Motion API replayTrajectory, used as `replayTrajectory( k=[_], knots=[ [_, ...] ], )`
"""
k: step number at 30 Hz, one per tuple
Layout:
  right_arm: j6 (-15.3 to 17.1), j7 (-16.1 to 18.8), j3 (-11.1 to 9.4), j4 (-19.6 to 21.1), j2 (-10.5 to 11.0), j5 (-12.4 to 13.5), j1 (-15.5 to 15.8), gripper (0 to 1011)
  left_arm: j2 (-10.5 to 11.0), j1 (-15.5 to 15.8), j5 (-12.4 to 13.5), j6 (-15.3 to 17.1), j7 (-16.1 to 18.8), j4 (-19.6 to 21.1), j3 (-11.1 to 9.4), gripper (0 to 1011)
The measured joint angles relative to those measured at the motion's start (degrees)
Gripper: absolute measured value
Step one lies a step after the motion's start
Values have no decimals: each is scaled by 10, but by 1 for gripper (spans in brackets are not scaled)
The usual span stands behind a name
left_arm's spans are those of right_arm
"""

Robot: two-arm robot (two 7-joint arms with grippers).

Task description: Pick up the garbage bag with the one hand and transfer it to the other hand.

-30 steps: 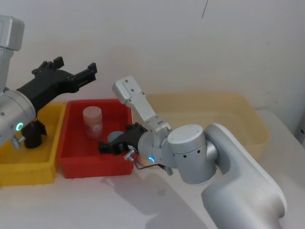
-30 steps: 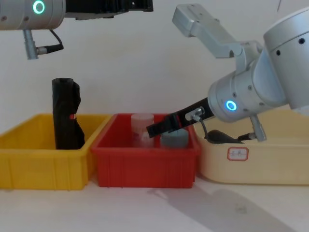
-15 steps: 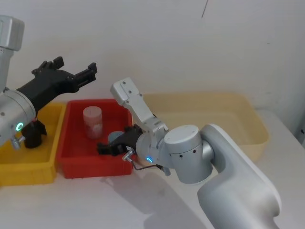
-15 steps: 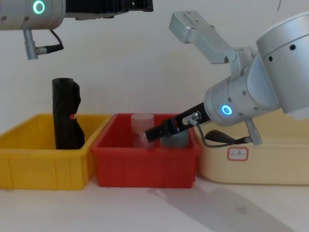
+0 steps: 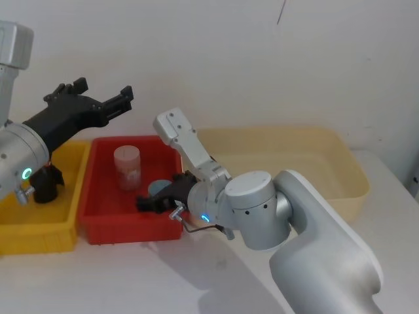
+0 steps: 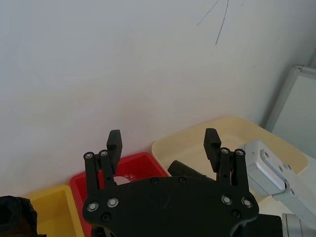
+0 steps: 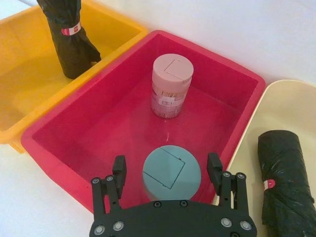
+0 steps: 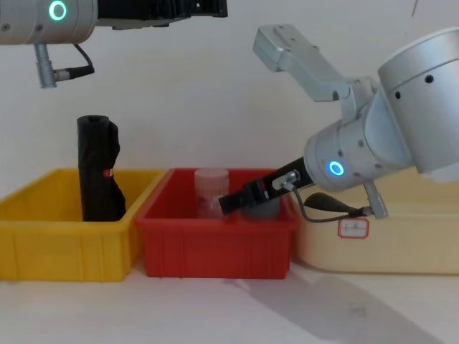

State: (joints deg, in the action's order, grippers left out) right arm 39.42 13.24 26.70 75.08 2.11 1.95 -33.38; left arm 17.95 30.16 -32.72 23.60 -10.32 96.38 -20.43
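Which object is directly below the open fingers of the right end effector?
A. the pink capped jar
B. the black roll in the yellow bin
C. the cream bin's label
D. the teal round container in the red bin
D: in the right wrist view the right end effector hangs open over the teal round container inside the red bin.

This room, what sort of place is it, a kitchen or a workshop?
Probably a robot test bench in a lab, not a kitchen: a plain white wall, three sorting bins in a row, yellow, red and beige, and two robot arms above them.
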Motion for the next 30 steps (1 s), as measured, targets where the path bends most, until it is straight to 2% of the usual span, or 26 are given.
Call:
replayTrajectory(
  k=[8, 12, 20, 30],
  knots=[
    [-3, 7, 0, -9, 0, -4, -3, 980, 0, 0, 0, 0, 0, 0, 0, 1002],
    [-4, 9, 1, -11, 1, -5, -4, 907, 0, 0, 0, 0, 0, 0, 0, 1001],
    [-6, 12, 1, -13, 1, -6, -5, 672, 0, 0, 0, 0, 0, 0, 0, 1001],
    [-7, 14, -1, -14, 1, -7, -5, 667, 0, 0, 0, 0, 0, 0, 0, 1001]
  ],
)
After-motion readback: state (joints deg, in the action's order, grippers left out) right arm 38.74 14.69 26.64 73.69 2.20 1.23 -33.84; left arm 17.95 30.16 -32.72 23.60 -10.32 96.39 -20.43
